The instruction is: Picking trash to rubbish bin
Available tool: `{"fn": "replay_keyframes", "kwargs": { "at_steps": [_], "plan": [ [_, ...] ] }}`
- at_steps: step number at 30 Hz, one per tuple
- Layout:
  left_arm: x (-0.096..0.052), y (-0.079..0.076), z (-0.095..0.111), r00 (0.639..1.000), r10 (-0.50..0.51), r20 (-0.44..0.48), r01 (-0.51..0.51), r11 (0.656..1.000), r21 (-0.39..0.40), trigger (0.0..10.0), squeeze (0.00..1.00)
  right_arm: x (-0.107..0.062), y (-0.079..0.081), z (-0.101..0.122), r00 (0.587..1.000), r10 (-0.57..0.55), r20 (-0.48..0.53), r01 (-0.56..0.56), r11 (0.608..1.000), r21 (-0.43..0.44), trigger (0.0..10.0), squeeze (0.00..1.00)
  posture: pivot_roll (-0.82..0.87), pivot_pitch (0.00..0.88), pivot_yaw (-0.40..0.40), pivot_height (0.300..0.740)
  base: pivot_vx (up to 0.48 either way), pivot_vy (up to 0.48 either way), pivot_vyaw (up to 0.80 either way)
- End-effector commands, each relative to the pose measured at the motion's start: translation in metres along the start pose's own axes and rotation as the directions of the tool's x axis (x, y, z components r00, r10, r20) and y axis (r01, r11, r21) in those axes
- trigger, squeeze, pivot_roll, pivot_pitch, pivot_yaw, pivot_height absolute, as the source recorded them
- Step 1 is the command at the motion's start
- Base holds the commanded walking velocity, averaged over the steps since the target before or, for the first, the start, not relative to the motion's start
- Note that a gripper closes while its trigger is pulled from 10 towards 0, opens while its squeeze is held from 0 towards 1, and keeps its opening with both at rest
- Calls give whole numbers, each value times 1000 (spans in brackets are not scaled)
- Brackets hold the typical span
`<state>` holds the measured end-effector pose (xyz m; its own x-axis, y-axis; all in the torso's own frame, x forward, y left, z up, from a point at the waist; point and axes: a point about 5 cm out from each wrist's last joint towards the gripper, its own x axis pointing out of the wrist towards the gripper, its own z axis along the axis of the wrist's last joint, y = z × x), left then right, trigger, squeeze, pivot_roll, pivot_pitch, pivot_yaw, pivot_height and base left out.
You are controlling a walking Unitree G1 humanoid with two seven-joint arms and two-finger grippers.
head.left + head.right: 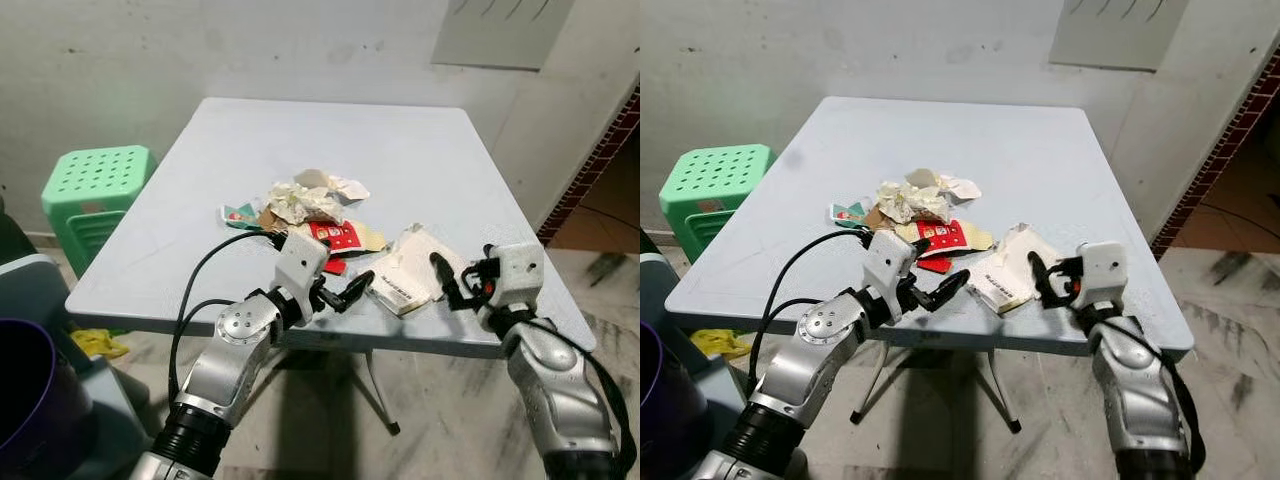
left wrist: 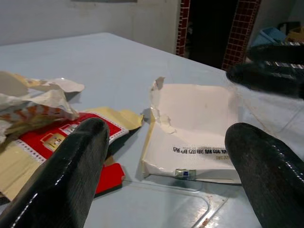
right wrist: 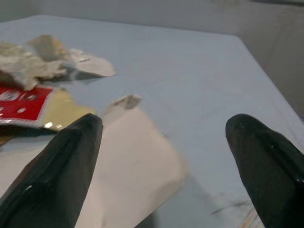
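Note:
Trash lies in a heap on the light blue table: crumpled white paper, a flattened red and yellow carton, a small teal wrapper and a torn white box with printed text. My left gripper is open at the table's front edge, just left of the white box and pointing at it. Open too, my right gripper hovers at the box's right side, with the box's corner between its fingers. Neither gripper holds anything.
A green plastic stool stands left of the table. A dark purple bin sits at the lower left beside me. Something yellow lies on the floor under the table's left edge. A wall runs close behind the table.

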<state>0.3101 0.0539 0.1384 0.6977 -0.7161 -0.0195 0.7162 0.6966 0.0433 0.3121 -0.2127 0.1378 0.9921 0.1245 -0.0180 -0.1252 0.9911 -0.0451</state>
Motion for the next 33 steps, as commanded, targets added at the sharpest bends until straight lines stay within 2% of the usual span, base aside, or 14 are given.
{"fn": "replay_keyframes", "kwargs": {
  "at_steps": [1, 2, 10, 15, 17, 18, 22, 29, 33],
  "plan": [
    [3, -4, 6, 999, -33, 7, 33, 999, 14, 10000, 0, 5, -11, 1, 1000, -25, 8, 25, 999, 30, 10000, 0, -182, 149, -3, 740, 0, 0, 0],
    [3, -4, 6, 999, -33, 7, 33, 999, 14, 10000, 0, 5, -11, 1, 1000, -25, 8, 25, 999, 30, 10000, 0, -182, 149, -3, 740, 0, 0, 0],
    [2, -6, 8, 999, -45, 11, 45, 999, 7, 10000, 0, 23, -24, -1, 998, -50, -28, 55, 974, 218, 10000, 0, -167, 164, -1, 740, 0, 0, 0],
    [0, -4, 9, 999, -37, 13, 37, 999, 12, 10000, 0, 26, -18, -9, 997, 37, -67, -14, 945, 327, 10000, 0, -159, 163, -6, 740, 0, 0, 0],
    [0, -4, 10, 999, -36, 15, 36, 999, 8, 10000, 0, 27, -16, -9, 997, 53, -60, -30, 944, 328, 10000, 0, -159, 163, -6, 740, 0, 0, 0],
    [0, -4, 10, 999, -36, 15, 36, 999, 10, 10000, 0, 27, -14, -11, 995, 70, -68, -41, 929, 367, 10000, 0, -155, 164, -9, 740, 0, 0, 0],
    [1, -4, 11, 999, -36, 18, 35, 999, 14, 10000, 0, 27, -10, -14, 989, 111, -94, -66, 919, 389, 10000, 0, -155, 162, -12, 740, 0, 0, 0],
    [1, -6, 13, 999, -43, 23, 43, 999, 9, 10000, 0, 23, 6, -21, 963, 246, -110, -187, 903, 386, 10000, 0, -156, 161, -14, 740, 0, 0, 0],
    [2, -7, 14, 998, -49, 25, 49, 999, 9, 10000, 0, 22, 11, -19, 952, 296, -74, -239, 875, 420, 10000, 0, -156, 158, -12, 740, 0, 0, 0]
  ]
}}
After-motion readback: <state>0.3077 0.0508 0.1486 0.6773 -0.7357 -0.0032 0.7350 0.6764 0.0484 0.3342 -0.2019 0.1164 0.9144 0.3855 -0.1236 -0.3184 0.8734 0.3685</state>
